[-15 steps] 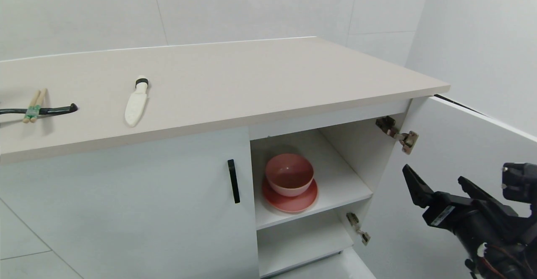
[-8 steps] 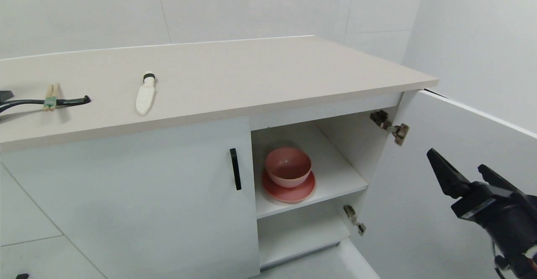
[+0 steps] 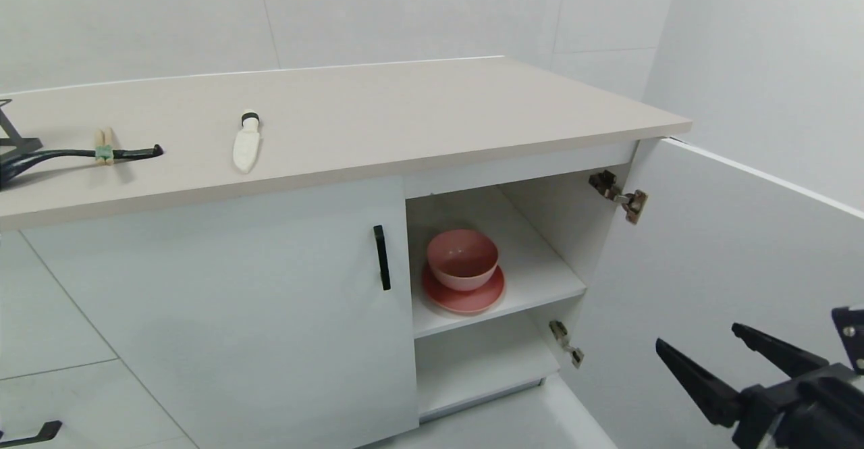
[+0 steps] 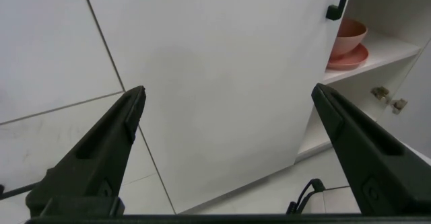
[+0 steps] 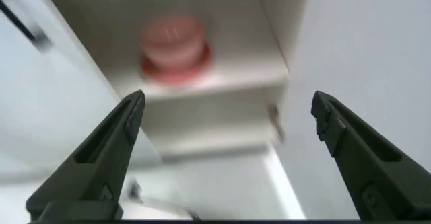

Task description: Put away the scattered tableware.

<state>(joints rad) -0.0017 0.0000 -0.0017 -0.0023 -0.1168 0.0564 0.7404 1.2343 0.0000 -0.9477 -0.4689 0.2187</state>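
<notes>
While a pink bowl sits on a pink plate at the front of the cabinet shelf, a cream utensil and chopsticks lie toward the left end of the countertop. The left gripper and the right gripper both gape wide.

A white two-door cabinet with a beige laminate countertop is standing against white tiled walls, its right door hanging open over pale floor tiles.

The left claw gapes before the closed cabinet door, pink bowl beyond.
</notes>
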